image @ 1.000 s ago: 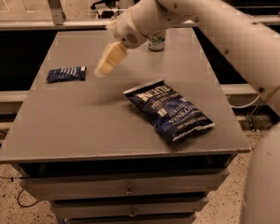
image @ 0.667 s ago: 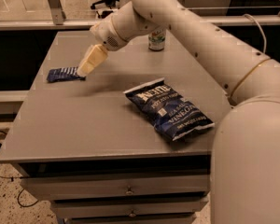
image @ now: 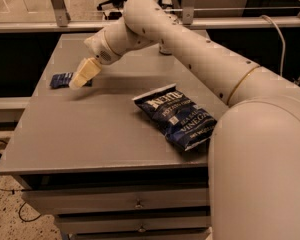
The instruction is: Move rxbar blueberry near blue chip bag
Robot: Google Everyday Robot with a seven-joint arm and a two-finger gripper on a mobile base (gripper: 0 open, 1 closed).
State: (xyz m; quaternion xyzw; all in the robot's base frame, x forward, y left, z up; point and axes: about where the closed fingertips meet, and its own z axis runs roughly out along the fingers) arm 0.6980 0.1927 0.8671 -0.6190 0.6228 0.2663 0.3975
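Since the earlier views, my gripper [image: 78,80] had travelled left and downward across the table [image: 90,134], from open tabletop to the right end of the rxbar blueberry [image: 60,79]. The bar and the blue chip bag [image: 177,116] lay where they had lain before.

Findings at the moment of inspection:

1. Gripper. It stood at the far left of the table, tilted down and to the left. Its pale tip covered most of the right end of the bar from this view. Whether it touched the wrapper or hung just above it could not be told. Whether it was open or closed could not be told either, and no grasp was confirmed.

2. Rxbar blueberry. It lay flat near the table's far left edge, a small dark-blue wrapper with white lettering. Its left part and a bit of its right end showed beside the gripper.

3. Blue chip bag. It lay flat toward the near right of the table, set diagonally, white lettering upward. It was well apart from the bar, with bare grey tabletop between them.

4. Arm. My arm [image: 200,59] reached from the lower right, passing above the far side of the table and behind the bag.

5. Surroundings. Drawers [image: 135,204] with small pulls sat beneath the tabletop.
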